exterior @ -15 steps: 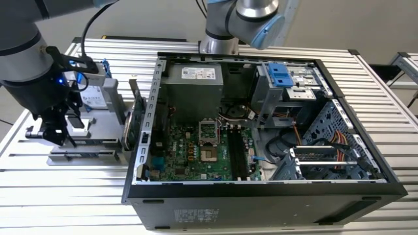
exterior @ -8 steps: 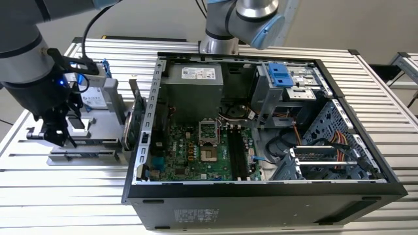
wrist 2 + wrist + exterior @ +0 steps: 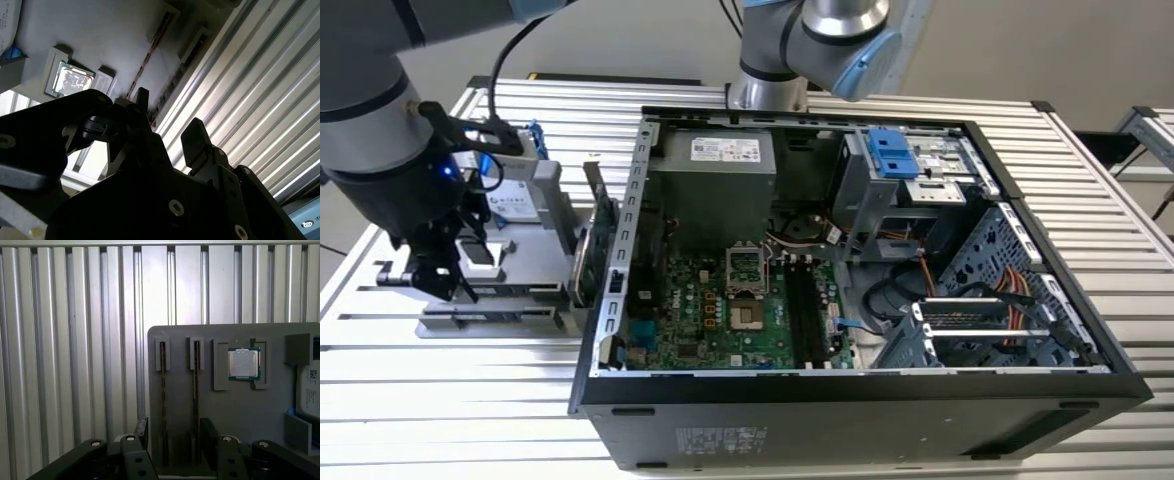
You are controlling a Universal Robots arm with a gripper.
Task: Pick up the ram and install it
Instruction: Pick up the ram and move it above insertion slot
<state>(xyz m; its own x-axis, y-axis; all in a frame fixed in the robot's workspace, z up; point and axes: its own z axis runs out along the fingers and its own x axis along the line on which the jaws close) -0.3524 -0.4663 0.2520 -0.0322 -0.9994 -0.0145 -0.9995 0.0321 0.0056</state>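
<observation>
Evidently empty, the pincer (image 3: 175, 440) spreads wide above the grey holder (image 3: 240, 410); the ram (image 3: 163, 405) stands on edge in its slot just beneath, likely so the fingers (image 3: 142, 432) can straddle it.

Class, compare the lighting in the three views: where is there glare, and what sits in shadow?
Second wrist view: the gripper is a dark silhouette, the ribbed table streaked with glare. First wrist view: even light, the processor chip shining on the grey tray. Exterior view: the computer case softly lit inside.
</observation>
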